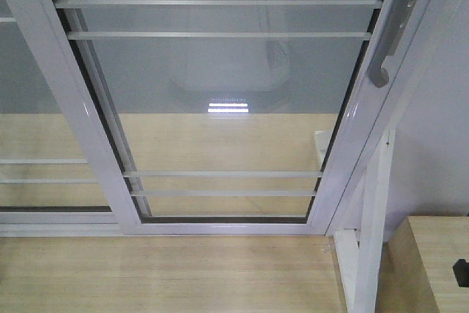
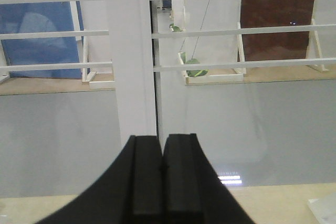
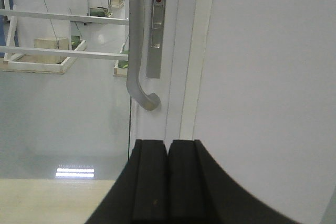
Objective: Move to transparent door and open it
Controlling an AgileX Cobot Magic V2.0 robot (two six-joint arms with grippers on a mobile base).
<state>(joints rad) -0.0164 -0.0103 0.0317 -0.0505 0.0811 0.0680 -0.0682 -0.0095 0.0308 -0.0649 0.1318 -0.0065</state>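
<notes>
Transparent door (image 1: 220, 93) fills the middle of the front view, with its curved silver handle (image 1: 392, 42) at upper right. My right pincer (image 3: 168, 148), pressed together and empty, sits bottom centre of its view, below the handle's hooked end and apart from it. My left pincer (image 2: 162, 145), also pressed together, faces a white frame post (image 2: 131, 51).

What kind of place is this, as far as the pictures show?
Probably an indoor office or lab building, not a home. The transparent door is a white-framed sliding glass panel with a curved silver handle; behind it lie a glossy grey floor, a blue door and green plants.
</notes>
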